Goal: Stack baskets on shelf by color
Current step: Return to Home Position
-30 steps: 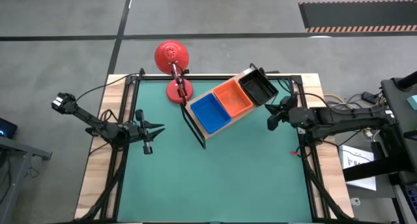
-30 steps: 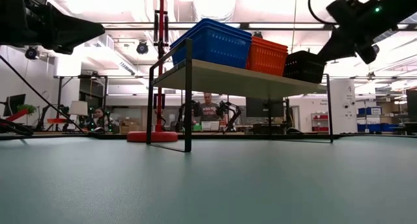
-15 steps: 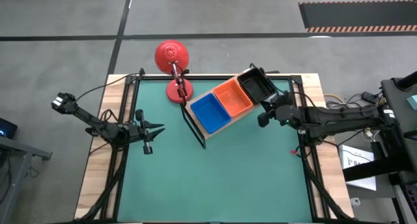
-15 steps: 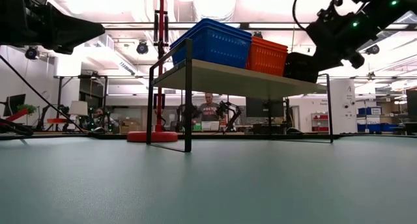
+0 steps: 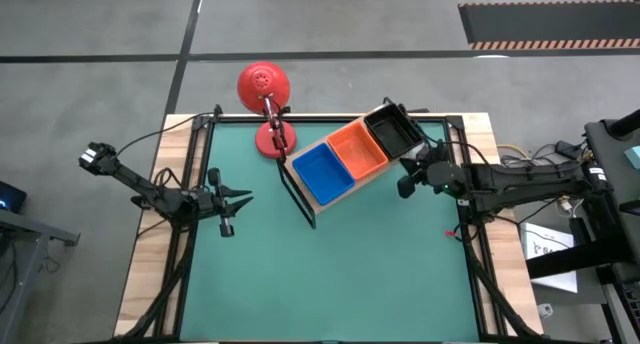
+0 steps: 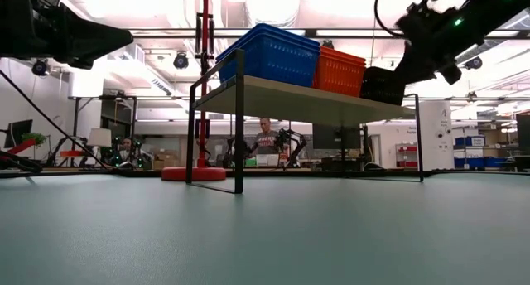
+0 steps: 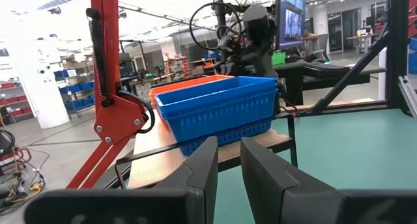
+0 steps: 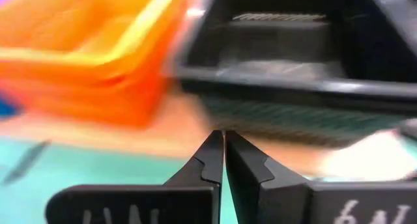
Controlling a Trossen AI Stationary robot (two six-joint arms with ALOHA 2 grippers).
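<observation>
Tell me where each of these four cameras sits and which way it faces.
High view: overhead, looking straight down on the table; both arms show, left claw and right claw.
Low view: table height, looking level across at the shelf and room; arms enter from above.
Left wrist view: on the left arm, facing the blue baskets; own open fingers at bottom.
Right wrist view: on the right arm, facing the orange baskets and black baskets; own shut fingers.
Shared: high and low views both show the three shelf stacks.
</observation>
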